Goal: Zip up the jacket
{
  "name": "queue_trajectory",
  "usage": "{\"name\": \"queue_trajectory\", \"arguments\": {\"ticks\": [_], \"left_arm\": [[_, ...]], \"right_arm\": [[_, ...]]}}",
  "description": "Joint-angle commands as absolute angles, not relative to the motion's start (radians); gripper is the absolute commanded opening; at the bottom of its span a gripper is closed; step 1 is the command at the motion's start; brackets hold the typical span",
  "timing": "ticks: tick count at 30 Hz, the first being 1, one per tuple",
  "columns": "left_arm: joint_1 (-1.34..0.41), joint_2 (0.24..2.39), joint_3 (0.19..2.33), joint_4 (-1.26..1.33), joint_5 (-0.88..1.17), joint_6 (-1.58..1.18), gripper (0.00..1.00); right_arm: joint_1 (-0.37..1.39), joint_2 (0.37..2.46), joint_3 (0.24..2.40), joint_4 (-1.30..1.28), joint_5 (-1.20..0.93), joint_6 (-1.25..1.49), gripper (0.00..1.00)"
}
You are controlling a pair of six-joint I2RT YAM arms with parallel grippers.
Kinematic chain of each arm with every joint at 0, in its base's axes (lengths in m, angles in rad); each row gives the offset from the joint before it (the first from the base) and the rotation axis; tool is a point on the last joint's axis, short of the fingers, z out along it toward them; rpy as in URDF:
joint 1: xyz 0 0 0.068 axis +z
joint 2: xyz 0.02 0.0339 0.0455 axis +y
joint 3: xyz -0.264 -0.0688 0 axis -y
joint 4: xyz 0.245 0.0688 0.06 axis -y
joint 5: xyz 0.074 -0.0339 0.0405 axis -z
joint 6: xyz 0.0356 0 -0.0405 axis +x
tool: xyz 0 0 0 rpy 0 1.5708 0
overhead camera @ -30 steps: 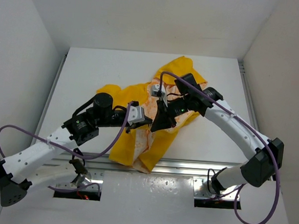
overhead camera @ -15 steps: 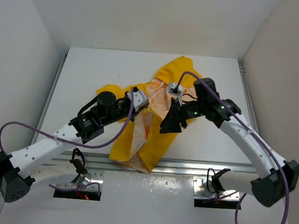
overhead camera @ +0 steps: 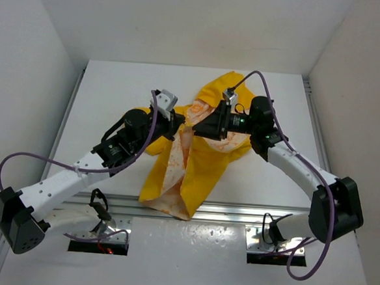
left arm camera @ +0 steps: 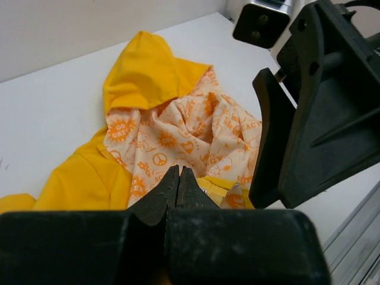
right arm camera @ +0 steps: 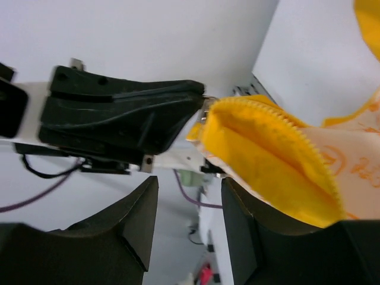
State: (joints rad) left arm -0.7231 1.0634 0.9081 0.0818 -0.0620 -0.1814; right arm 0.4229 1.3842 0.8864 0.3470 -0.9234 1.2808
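While left hand [left arm camera: 179, 178] pinches soft yellow jacket [overhead camera: 206, 170] at toothed zip edge [right arm camera: 285, 133], right hand [right arm camera: 189, 205] gapes apart

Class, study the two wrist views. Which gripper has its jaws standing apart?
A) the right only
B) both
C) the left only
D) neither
A: the right gripper shows a clear gap with nothing in it, while the left gripper is pinched shut at the edge of the jacket.
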Motion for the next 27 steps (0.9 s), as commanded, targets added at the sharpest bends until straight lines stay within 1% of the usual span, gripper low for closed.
{"name": "queue_trajectory", "arguments": {"ticks": [1, 4, 9, 13, 15, 16, 19, 27], "left_arm": [[-0.695, 1.057, 0.963, 0.135, -0.127, -0.270, 0.00], [-0.686, 1.057, 0.963, 0.155, -0.118, -0.291, 0.00], [-0.686, 1.057, 0.963, 0.155, -0.118, -0.291, 0.00], [-0.676, 1.057, 0.963, 0.166, -0.118, -0.302, 0.00], [-0.676, 1.057, 0.963, 0.175, -0.118, -0.311, 0.00], [-0.676, 1.057, 0.963, 0.175, -0.118, -0.311, 0.00], [-0.676, 1.057, 0.972, 0.175, -0.109, -0.321, 0.00], [-0.676, 1.057, 0.973, 0.175, -0.087, -0.339, 0.00]], "right_arm": [[0.445, 1.382, 0.997, 0.482, -0.894, 1.491, 0.48], [0.453, 1.400, 1.005, 0.450, -0.882, 1.523, 0.49], [0.469, 1.420, 1.040, 0.437, -0.884, 1.557, 0.48], [0.480, 1.428, 1.006, 0.404, -0.884, 1.551, 0.48], [0.482, 1.436, 0.971, 0.374, -0.876, 1.554, 0.49], [0.480, 1.439, 0.957, 0.368, -0.871, 1.551, 0.51], [0.477, 1.456, 0.948, 0.350, -0.864, 1.562, 0.53], [0.465, 1.516, 1.011, 0.316, -0.836, 1.598, 0.54]]}}
